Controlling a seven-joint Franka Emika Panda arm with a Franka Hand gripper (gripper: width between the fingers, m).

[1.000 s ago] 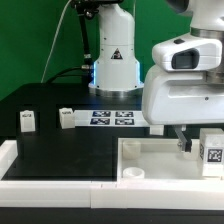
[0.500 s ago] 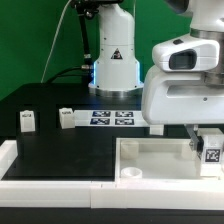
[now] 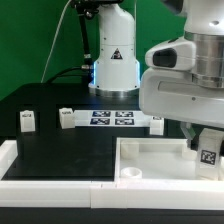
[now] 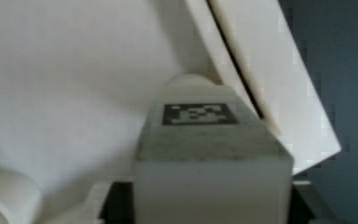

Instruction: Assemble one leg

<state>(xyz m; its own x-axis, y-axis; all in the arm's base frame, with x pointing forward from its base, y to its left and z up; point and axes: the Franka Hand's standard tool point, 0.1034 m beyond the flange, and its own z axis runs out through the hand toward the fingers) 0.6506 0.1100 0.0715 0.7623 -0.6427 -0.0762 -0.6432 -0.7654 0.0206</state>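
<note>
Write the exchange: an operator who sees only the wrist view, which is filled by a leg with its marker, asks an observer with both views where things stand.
Operator: Where is this leg in the scene?
Observer: The leg, in the gripper, is at the end of the panel on the exterior view's right. I cannot tell whether it touches the panel.
Operator: Are there other legs about?
Observer: Yes. A second leg and a third leg stand apart on the table, toward the exterior view's left.
</note>
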